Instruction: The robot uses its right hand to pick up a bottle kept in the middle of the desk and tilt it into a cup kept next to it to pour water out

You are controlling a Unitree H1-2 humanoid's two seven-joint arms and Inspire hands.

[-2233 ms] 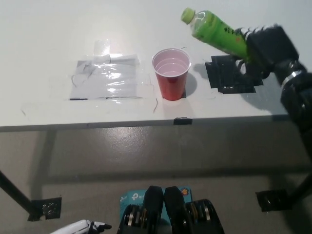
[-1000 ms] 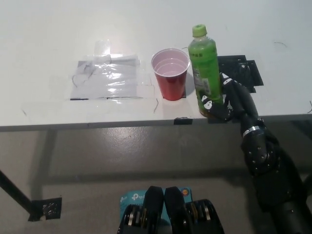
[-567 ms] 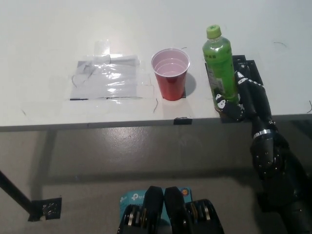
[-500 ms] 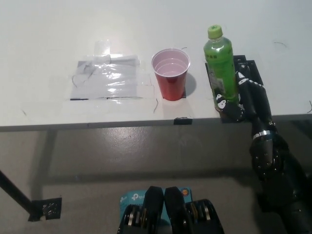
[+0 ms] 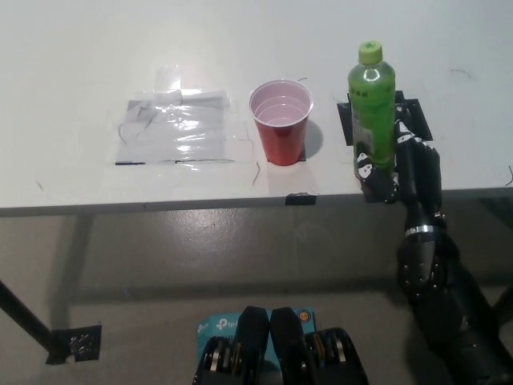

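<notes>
A green bottle with a green cap stands upright on the white desk, over a black tape mark near the front edge. My black right hand wraps its lower part from the right, with fingers curled across the front of the base. The arm comes up from below the desk edge. A red cup stands open-topped to the left of the bottle, a short gap away; its inside looks pale. My left hand is out of the picture.
A patch of clear, shiny tape or plastic lies flat on the desk left of the cup. A small black tab sits on the desk's front edge. Below is grey floor, with a black table foot at lower left.
The bottle went from tilted over the cup to upright. It then slid right with my right hand to stand over the black mark. The cup has not moved.
</notes>
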